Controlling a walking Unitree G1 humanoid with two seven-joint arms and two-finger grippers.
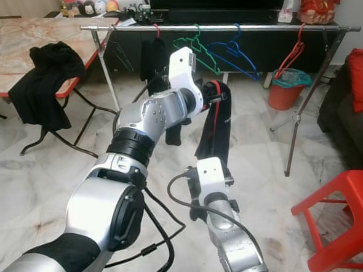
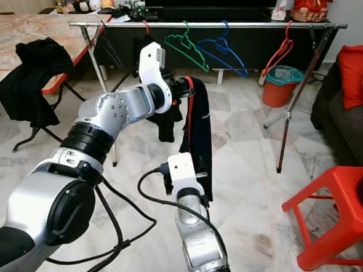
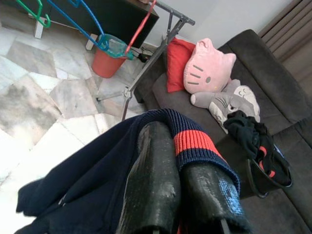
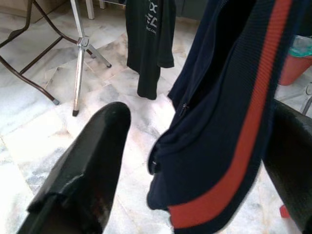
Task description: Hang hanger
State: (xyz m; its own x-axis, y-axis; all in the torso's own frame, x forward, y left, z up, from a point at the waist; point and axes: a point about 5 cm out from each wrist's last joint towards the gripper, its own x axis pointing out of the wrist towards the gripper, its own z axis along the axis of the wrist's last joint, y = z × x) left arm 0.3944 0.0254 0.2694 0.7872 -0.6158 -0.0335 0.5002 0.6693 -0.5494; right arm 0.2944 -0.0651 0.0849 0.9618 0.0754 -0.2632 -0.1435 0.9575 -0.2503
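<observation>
My left gripper (image 1: 218, 96) is raised just below the metal clothes rail (image 1: 237, 28) and is shut on the collar of a navy garment with a red stripe (image 1: 214, 125), which hangs down from it. In the left wrist view the collar (image 3: 195, 141) drapes over the closed fingers (image 3: 151, 170). My right gripper (image 4: 204, 117) is lower, open, with the garment's hem hanging between its spread fingers (image 4: 92, 151). On the rail hang a green hanger (image 1: 199, 51), a blue hanger (image 1: 235, 56), a red hanger (image 1: 291, 56) and a black shirt (image 1: 154, 57).
A rack leg (image 1: 296, 118) stands to the right, with a red bucket (image 1: 286, 87) behind it. A red plastic stool (image 1: 343, 214) is at near right and a dark sofa (image 1: 355, 116) beyond it. A table with black clothing (image 1: 46, 78) stands at left.
</observation>
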